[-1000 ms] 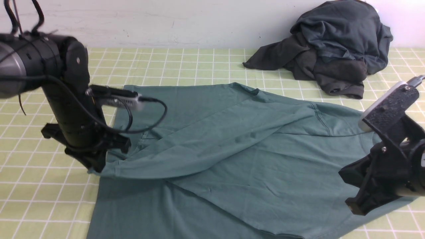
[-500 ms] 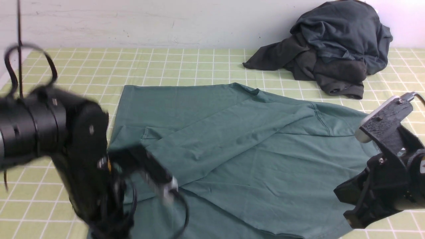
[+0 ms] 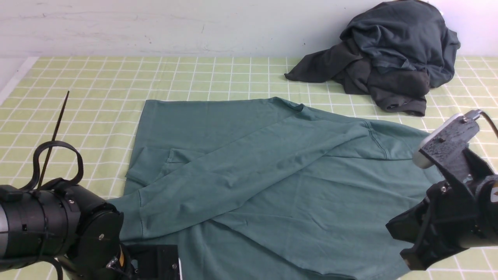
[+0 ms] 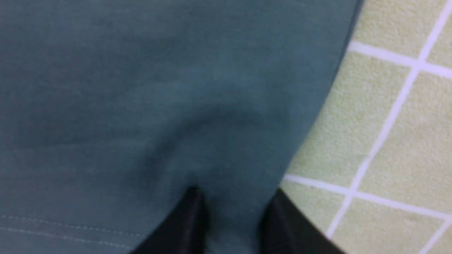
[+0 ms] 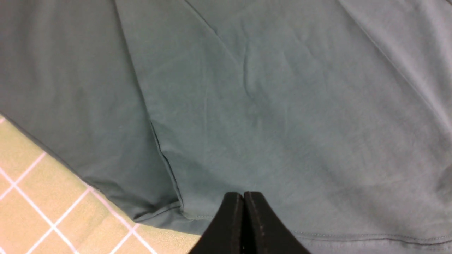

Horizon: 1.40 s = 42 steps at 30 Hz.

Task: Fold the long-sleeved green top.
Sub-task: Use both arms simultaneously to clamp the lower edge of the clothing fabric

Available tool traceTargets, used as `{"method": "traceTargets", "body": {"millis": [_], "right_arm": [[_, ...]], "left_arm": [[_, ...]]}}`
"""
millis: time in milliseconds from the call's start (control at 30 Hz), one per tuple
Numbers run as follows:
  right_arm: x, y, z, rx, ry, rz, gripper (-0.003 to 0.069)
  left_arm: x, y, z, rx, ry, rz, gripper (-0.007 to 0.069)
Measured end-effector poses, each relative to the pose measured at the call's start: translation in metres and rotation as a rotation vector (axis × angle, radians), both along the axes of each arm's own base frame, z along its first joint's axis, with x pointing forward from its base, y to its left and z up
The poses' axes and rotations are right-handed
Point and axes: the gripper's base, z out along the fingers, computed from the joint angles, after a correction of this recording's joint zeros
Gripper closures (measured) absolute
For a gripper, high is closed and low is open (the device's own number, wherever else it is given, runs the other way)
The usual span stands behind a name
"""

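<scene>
The green top [image 3: 272,167] lies spread and rumpled across the middle of the bench [image 3: 89,97], running from the far side down to the near edge of the front view. One layer of it crosses diagonally, from the near left toward the far right, over the rest of the cloth. A flat part reaches out at the far left, and creases fan across the near half.

The bench surface is pale green with a grid of white lines, showing along the left side, beyond the top, and at the near right. At the far right, dark garments [image 3: 389,58] sit in a loose heap, bluish cloth over charcoal, apart from the top. A plain whitish wall [image 3: 155,27], marked with faint scuffs, rises behind the bench.

The left hand [image 4: 235,204] is low at the near left, its fingertips spread apart at the top's edge, with green cloth visible between them. The right hand [image 5: 243,195] is at the near right, over the top, its fingertips pressed together with nothing pinched between them.
</scene>
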Motion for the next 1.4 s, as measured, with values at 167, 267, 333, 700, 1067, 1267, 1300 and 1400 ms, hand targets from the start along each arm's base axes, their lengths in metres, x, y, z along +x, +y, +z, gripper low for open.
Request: {"method": "traceTargets", "body": {"millis": [167,267,333,700,1067,1267,1300,1400], "right_arm": [[-0.01,-0.001,0.017,0.017,-0.099,0.07,0.0673],[-0.021,-0.003,0.037,0.043,-0.251,0.135,0.0673],[-0.025,-0.004,0.047,0.06,-0.339,0.153,0.0673],[0.0,-0.011,-0.004,-0.433,-0.22,0.57,0.0489],[0.044,-0.024,-0.089,-0.846,0.064,0.907,0.0398],[0.055,-0.021,-0.103,-0.87,0.021,0.916,0.0469],[0.056,-0.021,-0.105,-0.869,0.023,0.908,0.0487],[0.056,-0.021,-0.105,-0.866,0.028,0.894,0.0524]], "left_arm": [[-0.001,0.001,0.017,-0.025,-0.043,0.181,0.0613],[-0.002,0.004,0.035,-0.041,-0.093,0.318,0.0619],[-0.003,0.006,0.043,-0.045,-0.124,0.372,0.0619],[-0.007,0.011,0.055,-0.066,-0.175,0.498,0.0619],[-0.008,0.009,0.055,-0.085,-0.155,0.518,0.0622],[-0.008,0.009,0.055,-0.086,-0.155,0.519,0.0623],[-0.008,0.009,0.055,-0.086,-0.155,0.519,0.0623],[-0.008,0.009,0.055,-0.087,-0.154,0.52,0.0623]]}}
